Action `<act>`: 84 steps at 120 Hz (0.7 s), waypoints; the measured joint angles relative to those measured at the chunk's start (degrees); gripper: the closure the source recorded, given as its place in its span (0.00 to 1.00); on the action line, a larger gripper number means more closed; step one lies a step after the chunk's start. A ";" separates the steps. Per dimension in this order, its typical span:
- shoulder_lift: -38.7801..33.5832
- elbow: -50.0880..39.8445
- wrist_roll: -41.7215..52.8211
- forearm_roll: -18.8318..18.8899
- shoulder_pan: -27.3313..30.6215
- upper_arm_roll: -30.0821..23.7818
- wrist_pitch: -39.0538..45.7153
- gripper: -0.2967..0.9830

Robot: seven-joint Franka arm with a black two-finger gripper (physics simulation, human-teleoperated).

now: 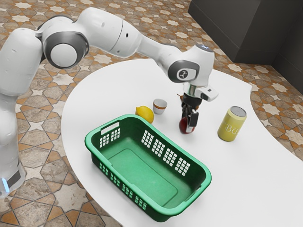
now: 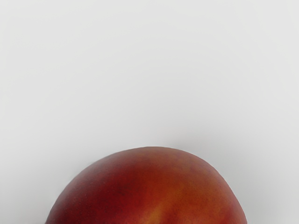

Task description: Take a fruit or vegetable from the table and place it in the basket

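Note:
My gripper (image 1: 188,124) points down at the dark red fruit (image 1: 185,126), overlapping its upper part in the exterior view. Whether it grips the fruit cannot be made out. In the wrist view the red and orange fruit (image 2: 149,189) lies large at the lower edge, against the white surface. A yellow lemon (image 1: 145,114) sits beside the basket's far long side. The green basket (image 1: 189,204) stands nearer the exterior view's camera; its visible floor holds nothing.
The round white table (image 1: 255,189) carries a small white cup with a brown band (image 1: 160,107) near the lemon. A yellow-green can (image 1: 232,124) stands toward the exterior view's right. Something small and brown (image 1: 180,96) is partly hidden behind the hand.

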 joint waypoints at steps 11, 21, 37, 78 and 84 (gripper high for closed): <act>0.05 0.00 -0.02 -0.01 0.08 0.02 0.00 0.23; 0.50 0.05 -0.04 -0.01 0.14 0.01 0.00 0.23; 0.97 0.38 -0.07 -0.02 0.26 -0.13 0.03 0.23; 1.63 0.78 -0.19 0.06 0.19 -0.31 0.12 0.23; 1.70 0.91 -0.22 0.06 0.19 -0.33 0.13 0.23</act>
